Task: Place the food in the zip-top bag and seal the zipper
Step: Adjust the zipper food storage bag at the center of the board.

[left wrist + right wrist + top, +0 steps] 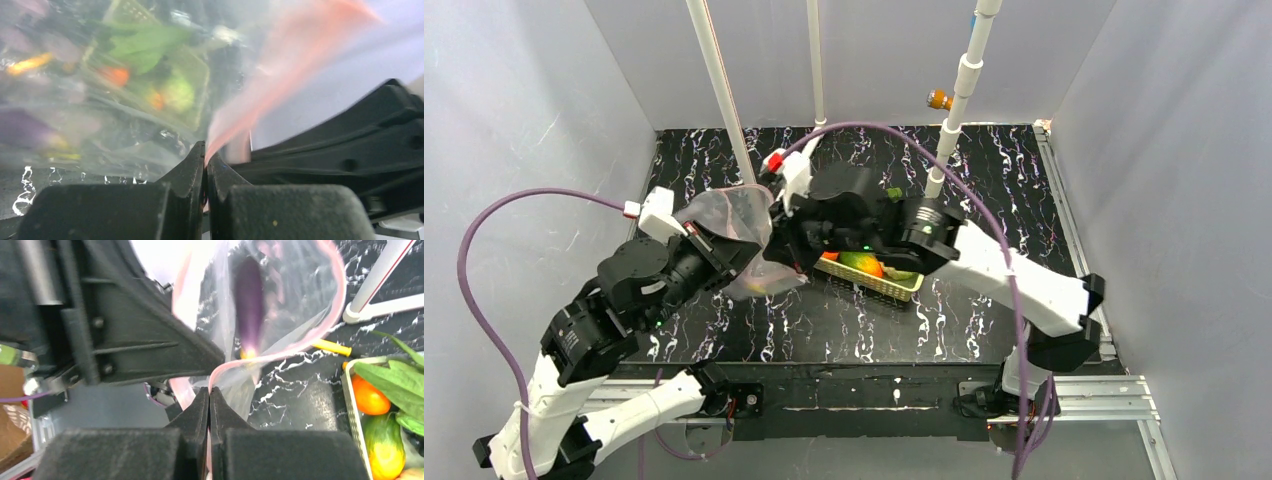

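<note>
Clear glossy plastic zip-top bag (295, 295), marbled tabletop (824, 320)

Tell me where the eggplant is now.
In the right wrist view, the eggplant sits inside the zip-top bag, just beyond the right gripper and left of the basket.

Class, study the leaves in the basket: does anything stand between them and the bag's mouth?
Yes. Seen from above, the right gripper lies between the leaves in the basket and the bag. Both it and the left gripper are shut on the zipper.
</note>
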Controlling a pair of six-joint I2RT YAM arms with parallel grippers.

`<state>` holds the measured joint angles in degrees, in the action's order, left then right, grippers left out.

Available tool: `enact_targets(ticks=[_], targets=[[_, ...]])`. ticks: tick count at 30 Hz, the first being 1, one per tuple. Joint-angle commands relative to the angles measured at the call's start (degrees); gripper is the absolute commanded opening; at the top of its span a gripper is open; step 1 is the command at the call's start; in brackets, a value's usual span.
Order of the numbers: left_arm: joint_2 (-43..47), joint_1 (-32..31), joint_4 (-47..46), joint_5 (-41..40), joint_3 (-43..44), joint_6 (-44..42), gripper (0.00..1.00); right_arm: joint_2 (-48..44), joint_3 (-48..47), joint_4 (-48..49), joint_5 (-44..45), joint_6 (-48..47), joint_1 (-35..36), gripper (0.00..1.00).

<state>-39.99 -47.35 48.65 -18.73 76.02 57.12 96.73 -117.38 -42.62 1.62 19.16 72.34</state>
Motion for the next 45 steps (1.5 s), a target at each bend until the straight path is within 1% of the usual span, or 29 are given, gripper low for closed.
enact_targets(ticks=[1, 6, 9, 10, 12, 15, 16, 18, 19, 23, 25, 27, 29, 32, 37, 38, 42, 45], targets=[[0.5, 0.2, 2.1, 2.1, -4.8, -0.3, 0.00, -6.3, 6.7, 8.4, -3.6, -0.2, -0.1, 0.01], [9.6, 0.1, 4.9, -1.7, -19.0, 6.4, 0.00, -7.0, 18.8, 16.4, -4.8, 2.3, -0.2, 0.01], [13.5, 0.1, 5.5, -3.7, -22.6, 8.7, 0.00, -4.2, 19.1, 16.7, -5.2, 2.1, -0.3, 0.01], [13.7, 0.1, 5.0, -4.1, -22.2, 8.5, 0.00, -2.9, 17.4, 15.1, -4.7, 1.7, -0.3, 0.01], [12.2, 0.1, 3.6, -4.2, -18.7, 6.4, 0.00, -1.1, 12.6, 11.5, -4.2, 0.4, -0.4, 0.01], [6.8, 0.1, 4.5, -4.1, -9.5, 1.8, 0.00, -1.0, 7.7, 8.5, -4.1, -1.6, -0.4, 0.01], [4.4, 0.1, 5.5, -4.3, -6.2, 0.7, 0.00, -1.9, 7.2, 8.0, -3.4, -2.3, -0.4, 0.06], [2.4, 0.1, 5.7, -4.7, -4.3, -0.4, 0.00, -3.7, 8.4, 8.3, -1.9, -3.2, -0.4, 0.23], [2.2, 0.2, 5.0, -4.8, -4.7, -0.3, 0.00, -4.8, 9.4, 8.5, -0.3, -3.5, -0.4, 0.31], [4.5, 0.2, 0.3, -4.6, -9.3, 0.0, 0.00, -10.0, 14.6, 9.8, 0.1, -3.9, -0.5, 0.54], [5.3, 0.2, 0.2, -5.5, -10.4, -0.1, 0.00, -12.8, 17.0, 10.4, 0.0, -3.6, -0.8, 0.67], [5.2, 0.2, 1.6, -6.7, -10.8, -0.6, 0.00, -15.8, 19.1, 11.6, -0.5, -3.7, -1.3, 0.75], [4.7, 0.2, 3.3, -7.2, -10.5, -1.3, 0.00, -17.8, 21.0, 12.3, 0.0, -3.4, -3.0, 0.79], [4.6, 0.2, 4.8, -6.7, -10.6, -1.8, 0.00, -19.5, 23.8, 12.4, 0.6, -0.4, -8.1, 0.80], [3.7, 0.2, 6.1, -5.0, -10.4, -3.7, 0.00, -23.9, 33.4, 17.5, 8.1, 7.2, -14.9, 0.85], [3.3, 0.2, 6.6, -4.9, -10.0, -3.9, 0.00, -24.9, 35.8, 19.4, 8.1, 9.6, -16.7, 0.86], [1.5, 0.1, 6.2, -3.9, -9.4, -5.0, 0.00, -26.7, 45.3, 26.5, 2.8, 17.3, -24.2, 0.87], [0.7, 0.2, 5.7, -3.6, -9.5, -5.1, 0.00, -23.7, 46.4, 26.2, 2.8, 18.0, -26.5, 0.86]])
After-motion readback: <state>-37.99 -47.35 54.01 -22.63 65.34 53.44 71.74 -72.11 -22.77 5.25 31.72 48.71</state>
